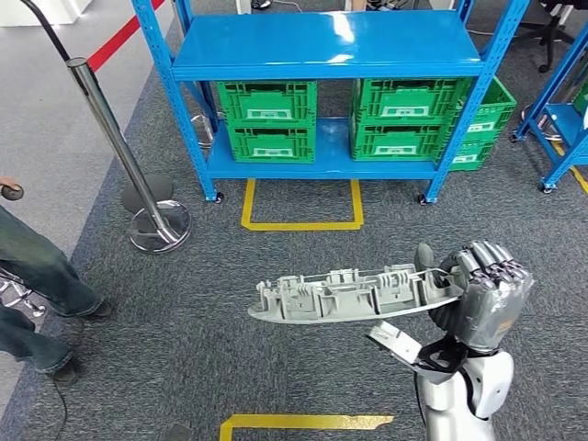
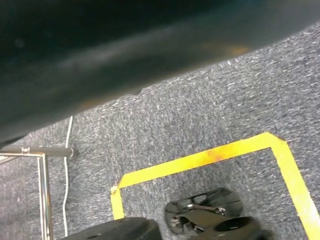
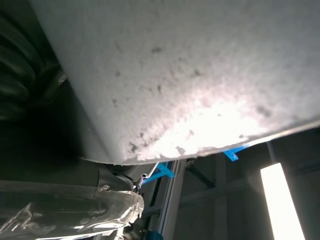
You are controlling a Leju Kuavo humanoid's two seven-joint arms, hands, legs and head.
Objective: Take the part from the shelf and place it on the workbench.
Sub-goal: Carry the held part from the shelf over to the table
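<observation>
My right hand [image 1: 481, 289] grips one end of a long grey plastic part [image 1: 346, 296], ribbed on its upper side. The part sticks out level to the left, above the grey carpet and well in front of the blue shelf [image 1: 326, 46]. In the right wrist view the part's pale underside [image 3: 188, 75] sits close to the camera, with my hand's dark ribbed cover [image 3: 22, 65] beside it.
Green crates [image 1: 266, 118] sit on the shelf's lower level. Yellow floor tape [image 1: 301, 223] marks boxes in front of the shelf and near my feet. A chrome barrier post [image 1: 156, 220] stands at the left, and a person's legs [image 1: 41, 276] are at the left edge.
</observation>
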